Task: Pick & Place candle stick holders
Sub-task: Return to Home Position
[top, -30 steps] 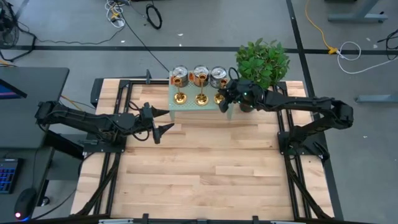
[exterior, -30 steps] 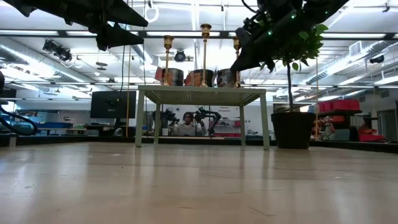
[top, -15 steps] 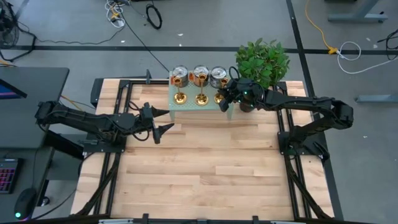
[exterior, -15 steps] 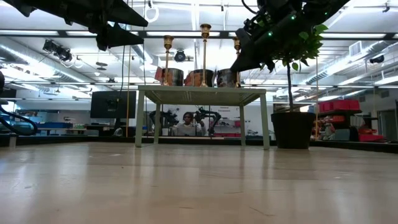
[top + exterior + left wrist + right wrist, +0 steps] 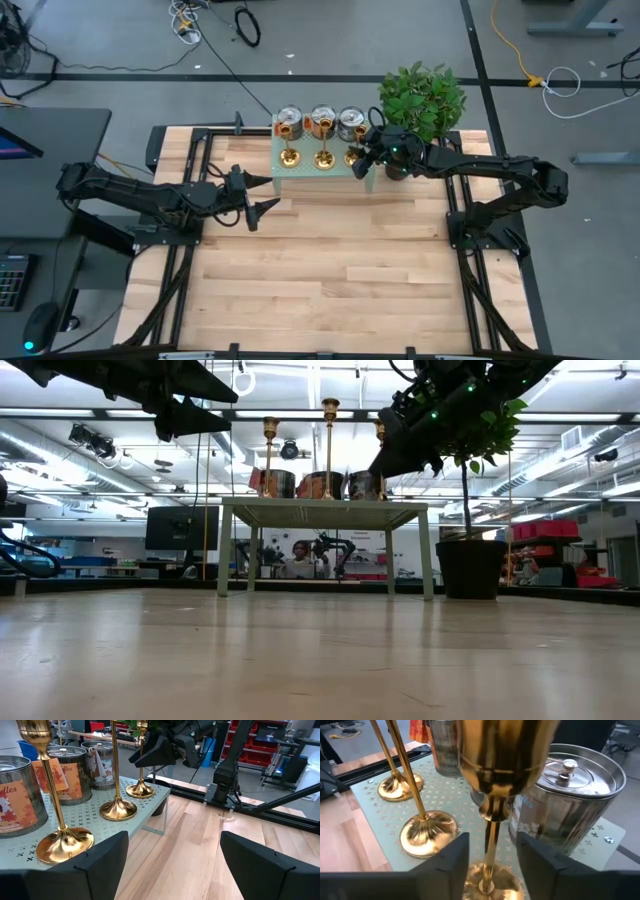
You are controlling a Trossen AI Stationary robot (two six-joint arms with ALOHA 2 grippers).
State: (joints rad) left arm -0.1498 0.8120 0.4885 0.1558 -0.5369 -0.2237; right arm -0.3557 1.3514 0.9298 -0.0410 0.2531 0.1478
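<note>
Three candlesticks (image 5: 323, 157) lined up on the shelf (image 5: 300, 173), so just homing left: right gripper (image 5: 362, 159), apart around the rightmost stem, should back out cleanly; left gripper (image 5: 262, 196) is apart too.

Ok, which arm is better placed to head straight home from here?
Left. The left gripper hangs open over the wooden table, clear of the shelf. The right gripper is open with its fingers either side of the stem of the gold candle holder nearest the plant, so it probably must back out carefully first.
</note>
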